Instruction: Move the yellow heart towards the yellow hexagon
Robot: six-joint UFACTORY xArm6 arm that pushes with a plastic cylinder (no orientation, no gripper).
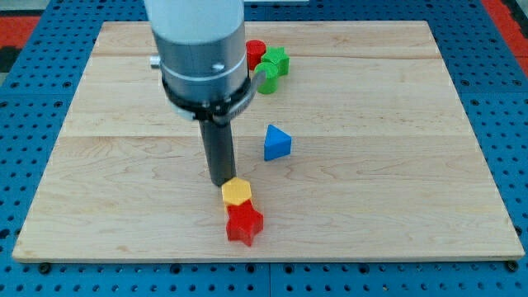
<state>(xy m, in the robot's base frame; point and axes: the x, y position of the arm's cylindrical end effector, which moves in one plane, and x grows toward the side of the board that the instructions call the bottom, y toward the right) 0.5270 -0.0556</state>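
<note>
A yellow hexagon (236, 192) lies on the wooden board (396, 190) near the view's bottom, just left of centre. My tip (221, 181) stands right against the hexagon's upper left side; I cannot tell if it touches. A red star (244, 223) sits directly below the hexagon, touching it. No yellow heart shows anywhere in the view; the arm's wide grey body (198, 49) hides part of the board's upper left.
A blue triangle (277, 143) lies to the right of the rod. A red cylinder (256, 54), a green star (277, 59) and another green block (268, 79) cluster at the view's top, beside the arm. A blue pegboard (503, 99) surrounds the board.
</note>
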